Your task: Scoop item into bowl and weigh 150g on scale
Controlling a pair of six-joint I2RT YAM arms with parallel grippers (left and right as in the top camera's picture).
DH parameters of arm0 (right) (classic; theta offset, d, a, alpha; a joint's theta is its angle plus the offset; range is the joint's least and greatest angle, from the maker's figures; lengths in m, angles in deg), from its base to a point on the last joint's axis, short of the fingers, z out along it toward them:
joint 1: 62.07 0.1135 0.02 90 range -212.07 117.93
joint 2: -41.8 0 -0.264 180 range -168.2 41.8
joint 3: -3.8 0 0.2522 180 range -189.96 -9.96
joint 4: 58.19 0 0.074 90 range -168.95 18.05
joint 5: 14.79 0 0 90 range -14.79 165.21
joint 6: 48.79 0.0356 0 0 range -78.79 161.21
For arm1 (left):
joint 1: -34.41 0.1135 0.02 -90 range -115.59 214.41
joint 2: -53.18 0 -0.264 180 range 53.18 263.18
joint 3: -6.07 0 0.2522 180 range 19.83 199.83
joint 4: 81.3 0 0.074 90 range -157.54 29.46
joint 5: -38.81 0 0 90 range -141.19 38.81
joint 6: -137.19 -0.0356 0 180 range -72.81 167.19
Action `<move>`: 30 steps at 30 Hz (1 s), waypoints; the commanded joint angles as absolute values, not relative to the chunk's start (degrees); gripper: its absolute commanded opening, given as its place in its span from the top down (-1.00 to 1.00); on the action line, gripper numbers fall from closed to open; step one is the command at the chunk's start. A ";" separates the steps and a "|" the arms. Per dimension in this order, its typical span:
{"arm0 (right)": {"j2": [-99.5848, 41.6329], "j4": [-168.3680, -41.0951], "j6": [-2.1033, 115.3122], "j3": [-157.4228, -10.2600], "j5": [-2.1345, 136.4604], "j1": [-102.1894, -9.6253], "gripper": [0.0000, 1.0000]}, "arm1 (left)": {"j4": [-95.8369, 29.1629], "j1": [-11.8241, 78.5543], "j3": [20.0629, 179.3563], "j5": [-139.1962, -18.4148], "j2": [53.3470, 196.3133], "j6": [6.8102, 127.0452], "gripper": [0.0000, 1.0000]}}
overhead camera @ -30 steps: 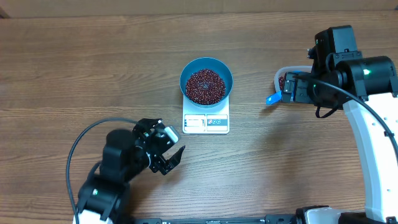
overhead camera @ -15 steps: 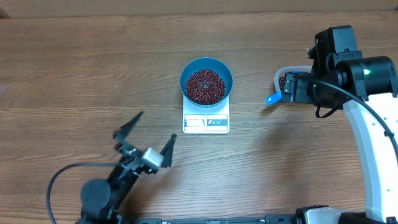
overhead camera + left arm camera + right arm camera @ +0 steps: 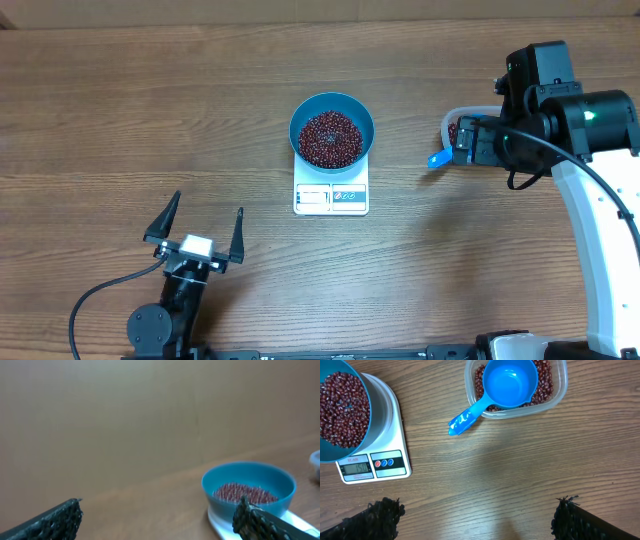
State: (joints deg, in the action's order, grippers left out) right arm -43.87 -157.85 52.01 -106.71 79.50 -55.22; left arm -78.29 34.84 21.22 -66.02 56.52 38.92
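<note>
Status: bowl (image 3: pixel 332 130) sits on the scale (image 3: pixel 331 198), roughly mid-table, loaded with beans (image 3: pixel 331 138) below the rim; display (image 3: pixel 357 466) looks like it shows the target figure, but the digits are small so not certain; on that basis I'd judge weighing essentially done, and the job now is not to disturb it; left gripper (image 3: pixel 208 203) is spread wide with nothing in it, near the front edge of the table (image 3: pixel 500 280), well apart from the scale; right gripper (image 3: pixel 477 510) is also spread wide and empty, hovering above the table just beside the tub (image 3: pixel 563 382); scoop (image 3: pixel 505 385) lies in the tub on more beans, handle poking out over the rim on the scale side; risks: (1) right arm is closest to trouble; a low sweep could clip that overhanging handle, flip the scoop and throw beans onto the table or the scale plate, shifting the reading; (2) bowl is about as wide as the plate, so little margin; a nudge from either arm could tip it or slide it off-centre; (3) anything brushing or resting on the scale corrupts the number; (4) if the figure is actually off, another scoop pass risks overshoot, since a full scoop is a coarse dose; I'd lift clear first, move sideways after.
</note>
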 commanded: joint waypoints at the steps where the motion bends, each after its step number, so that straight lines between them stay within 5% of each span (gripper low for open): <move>1: -43.13 -157.57 51.16 -108.29 79.11 -55.07 -0.99 | -74.81 36.48 20.11 -63.90 53.85 44.01 -0.99; 10: -43.13 -157.57 51.18 -108.29 79.11 -55.07 -1.00 | -63.49 38.32 20.11 -58.19 53.33 47.62 -1.00; 30: -43.13 -157.57 51.16 -108.29 79.11 -55.07 -1.00 | -63.36 38.32 20.11 -55.66 53.43 47.40 -0.99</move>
